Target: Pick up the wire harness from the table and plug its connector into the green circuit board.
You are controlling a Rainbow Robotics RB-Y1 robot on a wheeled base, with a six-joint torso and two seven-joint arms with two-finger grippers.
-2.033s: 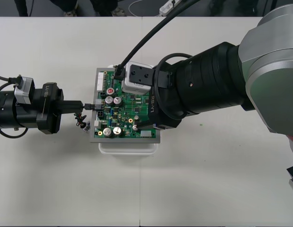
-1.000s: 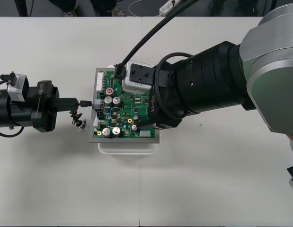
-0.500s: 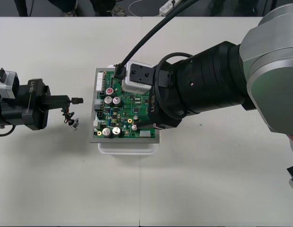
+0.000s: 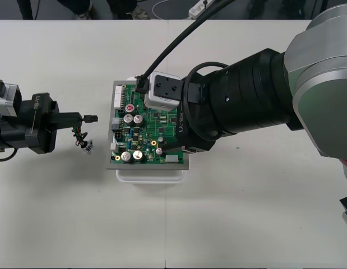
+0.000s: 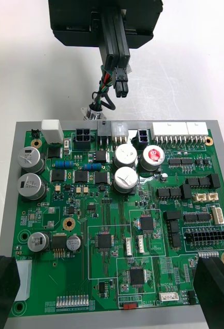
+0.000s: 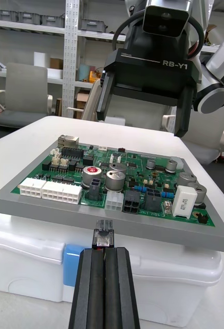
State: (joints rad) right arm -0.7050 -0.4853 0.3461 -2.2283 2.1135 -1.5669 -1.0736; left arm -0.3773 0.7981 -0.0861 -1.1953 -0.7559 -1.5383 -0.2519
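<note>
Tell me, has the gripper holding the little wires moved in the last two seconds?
Yes. The left gripper, shut on the wire harness, has drawn back leftward from the green circuit board, leaving a gap.

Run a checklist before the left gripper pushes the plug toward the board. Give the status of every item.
1. Grip: left gripper shut on the harness, black plug poking past its fingertips. Ok.
2. Plug seated in the green circuit board: not ok; bare table separates them.
3. Alignment: the plug faces the board's edge near its white header and black header; which one it matches, cannot tell.
4. Slack: the harness's metal socket dangles by the left gripper, apart from the board. Ok.
5. Right gripper open above the board; whether its fingers touch it, cannot tell.
</note>
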